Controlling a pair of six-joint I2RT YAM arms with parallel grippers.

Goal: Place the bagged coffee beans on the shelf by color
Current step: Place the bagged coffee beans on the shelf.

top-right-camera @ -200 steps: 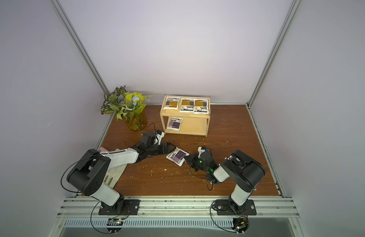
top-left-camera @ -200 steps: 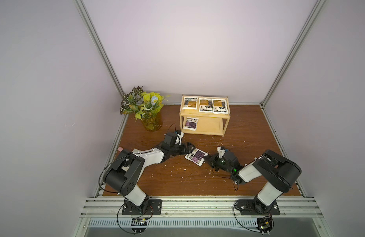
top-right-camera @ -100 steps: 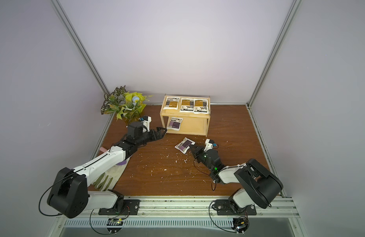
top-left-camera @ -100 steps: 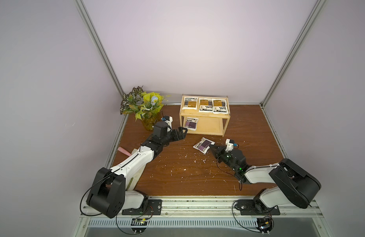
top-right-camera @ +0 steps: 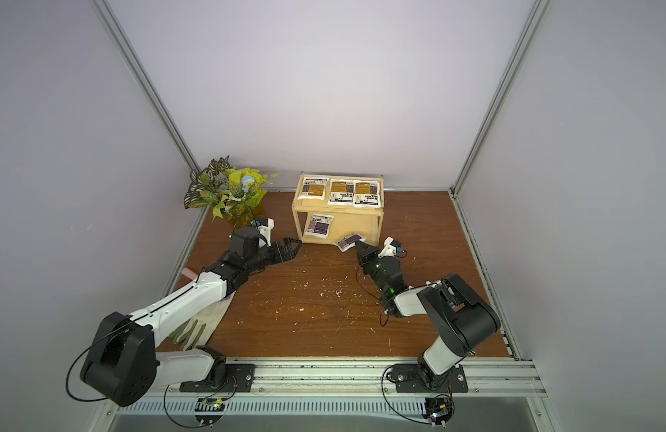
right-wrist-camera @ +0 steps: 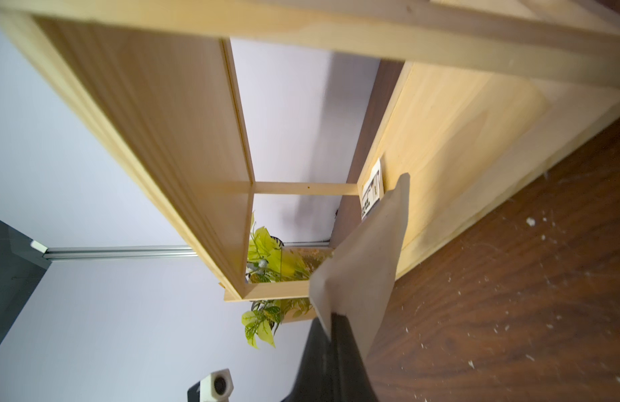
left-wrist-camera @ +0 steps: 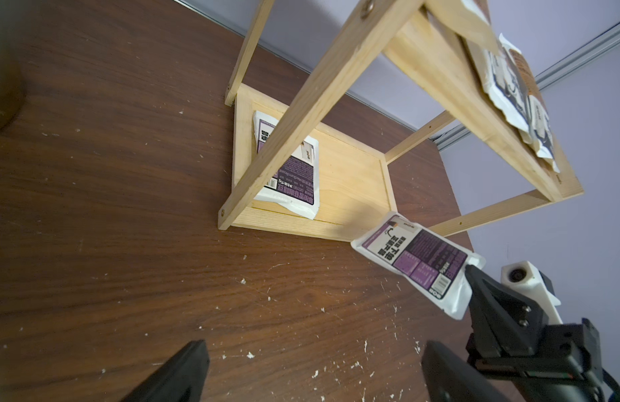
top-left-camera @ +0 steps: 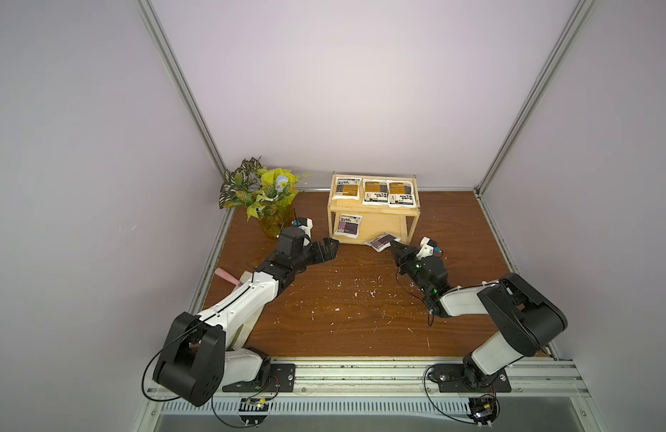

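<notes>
So far three orange pouches (top-left-camera: 374,192) lie on the top tier of the shelf (top-left-camera: 372,216) and one purple pouch (top-left-camera: 347,226) on its lower tier, leaving only the last purple pouch (top-left-camera: 380,241), pinched in the right hand (top-left-camera: 394,247) at that tier's front edge, the left hand (top-left-camera: 330,247) spread beside the shelf.

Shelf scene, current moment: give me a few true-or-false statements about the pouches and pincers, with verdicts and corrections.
1. Three orange-labelled pouches lie on the top tier of the shelf. True.
2. The lower tier is bare. False: one purple pouch lies at its left end.
3. The right pincer is shut on a second purple pouch. True.
4. The left pincer grips a pouch. False: it is open and holds nothing.
5. The plant stands right of the shelf. False: it stands left of it.
</notes>
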